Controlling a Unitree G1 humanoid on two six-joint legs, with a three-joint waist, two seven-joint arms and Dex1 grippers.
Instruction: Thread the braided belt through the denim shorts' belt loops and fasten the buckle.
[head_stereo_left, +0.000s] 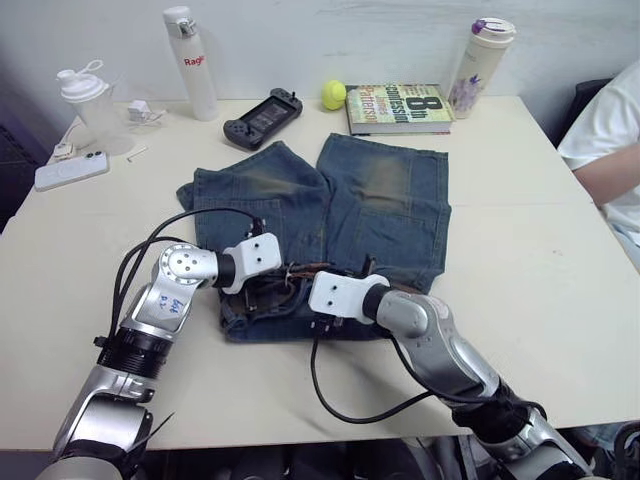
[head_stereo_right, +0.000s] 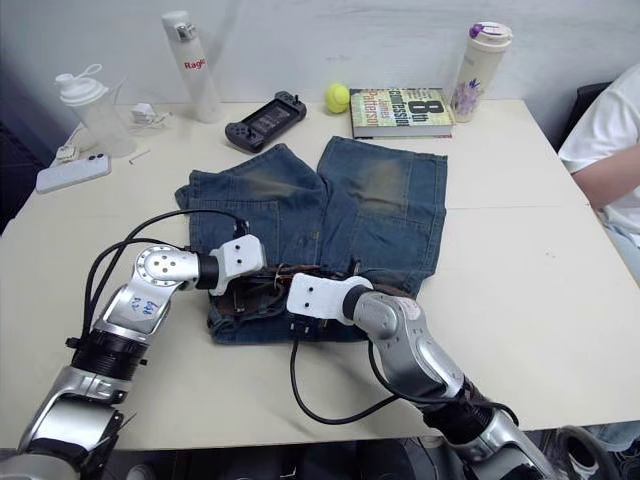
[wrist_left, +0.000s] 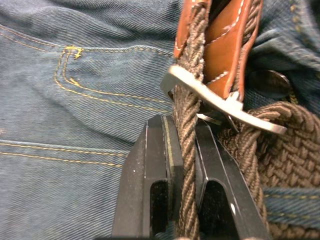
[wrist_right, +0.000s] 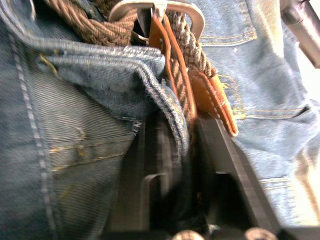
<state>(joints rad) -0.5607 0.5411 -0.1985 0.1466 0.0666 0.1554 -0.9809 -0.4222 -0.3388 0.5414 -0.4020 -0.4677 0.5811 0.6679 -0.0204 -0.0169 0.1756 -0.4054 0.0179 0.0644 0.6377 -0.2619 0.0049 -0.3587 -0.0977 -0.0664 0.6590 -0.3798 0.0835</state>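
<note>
**Both grippers at the buckle, belt end passing through the frame**

The left gripper (wrist_left: 184, 165) is closed on the braided belt (wrist_left: 186, 125), its two black fingers pinching the strap edge-on just short of the buckle (wrist_left: 220, 102). From those fingers the strap's long axis runs straight ahead, through the silver frame, with the tan leather tab lying beyond it. The right gripper (wrist_right: 172, 150) sits against the waistband fold from the opposite side, its fingers apparently pinched on denim and leather tab, though I cannot tell for certain what they hold.

Both grippers meet at the waistband of the denim shorts (head_stereo_left: 385, 200), which lie flat mid-desk, legs pointing toward the far edge. The left gripper is nearer the free strap; the next pull likely follows that axis.

Counted: one belt, one buckle, one pair of shorts; belt loops cannot be counted.
</note>
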